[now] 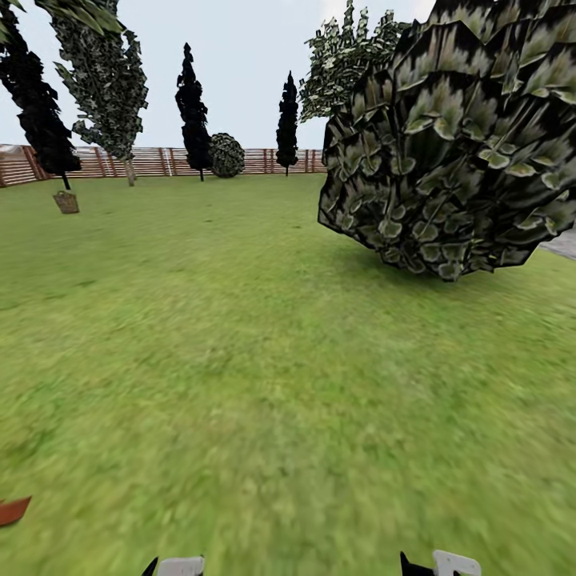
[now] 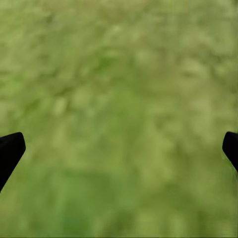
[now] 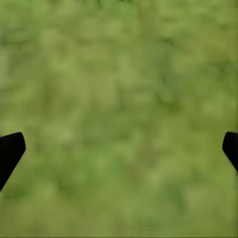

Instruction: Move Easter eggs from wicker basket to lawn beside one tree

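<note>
Lawn (image 1: 240, 336) open ahead, big bush (image 1: 456, 144) right, fence (image 1: 160, 162) far.

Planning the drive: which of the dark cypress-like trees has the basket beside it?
The leftmost dark cypress-like tree; the brown woven wicker basket sits at its foot, unlike the two by the fence.

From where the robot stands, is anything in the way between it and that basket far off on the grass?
Nothing visible: open lawn runs up to the wicker basket at far left, well short of the fence. The big bush stands off to the right.
</note>
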